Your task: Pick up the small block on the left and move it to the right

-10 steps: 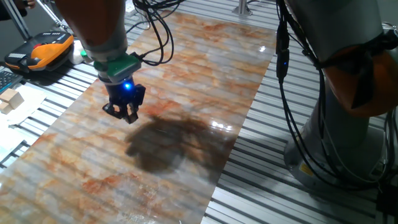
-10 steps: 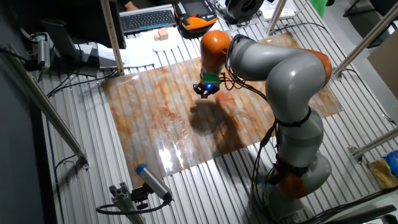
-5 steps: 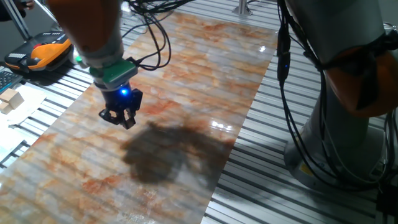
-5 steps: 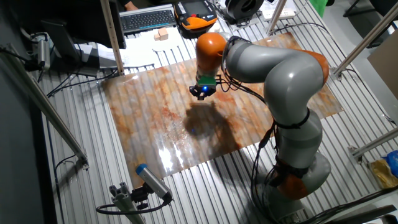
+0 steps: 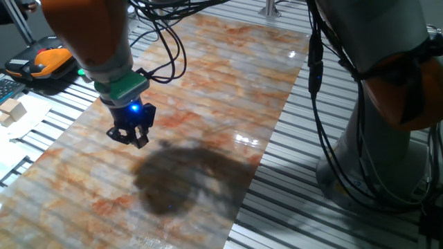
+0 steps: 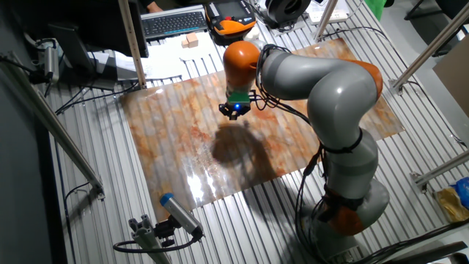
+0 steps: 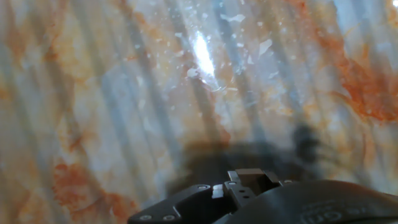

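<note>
I see my black two-finger tool (image 5: pixel 131 135), fingers narrowed together, hovering over the glossy orange-veined marbled sheet (image 5: pixel 208 76) covering the ribbed metal counter (image 5: pixel 291 207).

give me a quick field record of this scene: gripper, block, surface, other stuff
gripper: hangs above the marbled sheet, blue light lit on its body; fingers nearly shut
small block: most likely held between the fingers
surface: orange-and-grey marbled sheet on a slatted metal table
arm shadow: dark patch on the sheet beside the gripper
off the sheet: larger wooden blocks on white paper, orange-and-black device, keyboard
</note>
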Motion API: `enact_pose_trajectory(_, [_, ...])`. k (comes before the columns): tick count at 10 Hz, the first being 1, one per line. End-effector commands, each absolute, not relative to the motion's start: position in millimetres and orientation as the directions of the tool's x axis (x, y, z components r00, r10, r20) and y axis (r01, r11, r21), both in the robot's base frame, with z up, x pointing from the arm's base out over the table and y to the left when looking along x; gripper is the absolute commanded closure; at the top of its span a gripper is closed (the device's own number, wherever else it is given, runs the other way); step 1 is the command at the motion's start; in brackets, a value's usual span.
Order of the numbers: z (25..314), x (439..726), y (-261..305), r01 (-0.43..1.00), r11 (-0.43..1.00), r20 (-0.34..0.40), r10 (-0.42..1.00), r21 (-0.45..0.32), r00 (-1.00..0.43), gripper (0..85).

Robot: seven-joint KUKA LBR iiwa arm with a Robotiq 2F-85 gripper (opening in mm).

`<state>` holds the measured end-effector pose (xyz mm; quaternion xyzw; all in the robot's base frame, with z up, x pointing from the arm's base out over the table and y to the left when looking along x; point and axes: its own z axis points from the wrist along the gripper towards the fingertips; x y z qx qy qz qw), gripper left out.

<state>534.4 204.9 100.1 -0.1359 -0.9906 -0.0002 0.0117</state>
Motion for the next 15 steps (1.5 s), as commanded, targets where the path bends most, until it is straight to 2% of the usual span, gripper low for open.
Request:
enact_pose_trajectory(1, [99,533,207,0.269,0.963,0.022,0.269,0.002,-0.963,85.0])
enact_pose_trajectory(6, [91,526,216,0.270,0.963,0.010,0.271,-0.016,-0.963,85.0])
enact_pose_trajectory(8, [80,526,221,0.278,0.960,-0.001,0.278,-0.027,-0.961,85.0])
enact_pose_trajectory(15, [62,530,225,0.275,0.961,-0.007,0.275,-0.012,-0.961,85.0])
